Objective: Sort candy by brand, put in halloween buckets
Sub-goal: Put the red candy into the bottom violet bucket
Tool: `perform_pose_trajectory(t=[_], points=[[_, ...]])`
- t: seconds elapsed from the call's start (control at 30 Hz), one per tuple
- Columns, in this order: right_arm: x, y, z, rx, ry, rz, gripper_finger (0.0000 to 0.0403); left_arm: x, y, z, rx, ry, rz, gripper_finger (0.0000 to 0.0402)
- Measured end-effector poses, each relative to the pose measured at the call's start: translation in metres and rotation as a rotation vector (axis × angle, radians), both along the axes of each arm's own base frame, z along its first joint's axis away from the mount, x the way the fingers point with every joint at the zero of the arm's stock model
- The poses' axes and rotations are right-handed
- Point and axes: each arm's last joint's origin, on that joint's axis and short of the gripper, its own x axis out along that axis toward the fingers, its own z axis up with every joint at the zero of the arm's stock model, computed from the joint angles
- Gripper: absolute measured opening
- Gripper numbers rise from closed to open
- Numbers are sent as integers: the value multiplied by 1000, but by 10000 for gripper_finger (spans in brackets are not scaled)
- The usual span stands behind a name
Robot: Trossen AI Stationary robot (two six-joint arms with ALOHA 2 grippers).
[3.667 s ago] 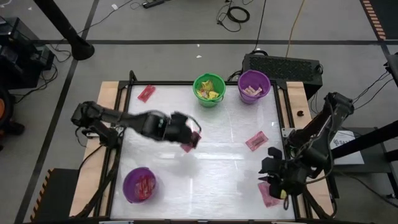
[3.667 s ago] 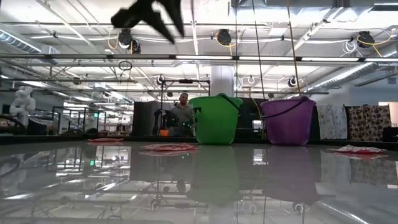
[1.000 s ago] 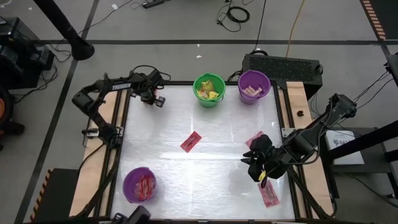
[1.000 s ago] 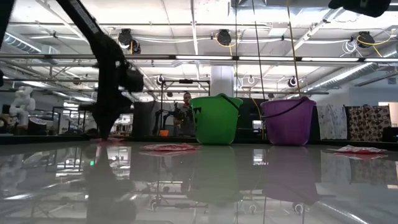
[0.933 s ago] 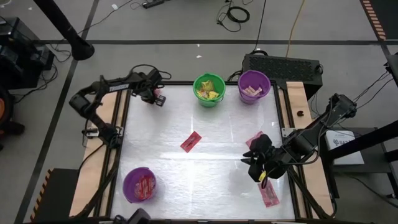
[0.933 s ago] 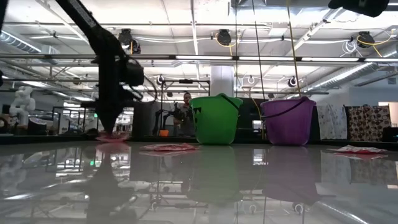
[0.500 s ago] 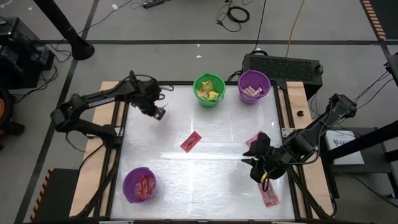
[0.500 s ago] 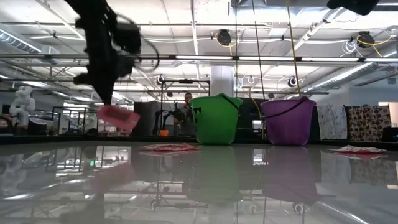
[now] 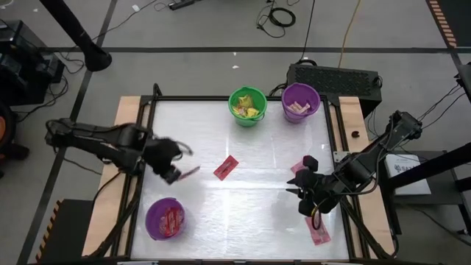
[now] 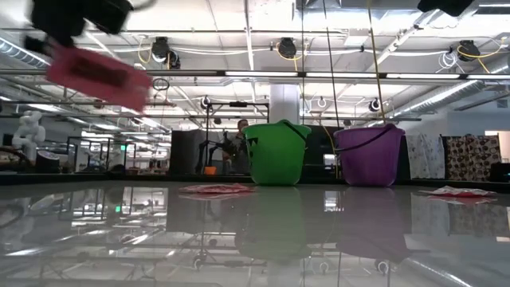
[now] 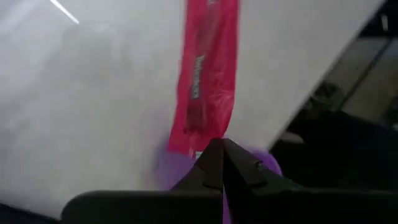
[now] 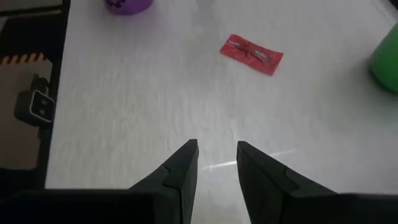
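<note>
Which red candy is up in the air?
The red packet pinched in the left gripper, above the table's left side. The other red packets lie flat on the table.

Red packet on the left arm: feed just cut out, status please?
Left gripper shut on red packet, airborne above near purple bucket. Right gripper open, empty, over table's right side. Nothing in the way.
</note>
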Motion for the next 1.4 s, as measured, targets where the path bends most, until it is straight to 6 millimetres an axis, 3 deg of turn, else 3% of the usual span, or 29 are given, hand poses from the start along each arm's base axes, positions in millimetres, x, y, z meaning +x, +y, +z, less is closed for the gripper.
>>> perform_pose_trajectory(t=[0.27, 0.53, 0.87, 1.1, 1.4], points=[[4, -6, 0, -56, 7, 24, 105, -6, -59, 7, -157, -22, -77, 0], [7, -11, 0, -56, 7, 0, 105, -23, -90, 10, -257, 58, -72, 0], [7, -10, 0, -72, 10, 17, 105, -28, -109, 0, -265, 171, -156, 0], [7, -11, 0, -100, 16, 45, 105, -32, -108, -10, -200, 298, -156, 23], [6, -11, 0, -133, 23, 76, 105, -29, -105, -11, -193, 302, -123, 59]])
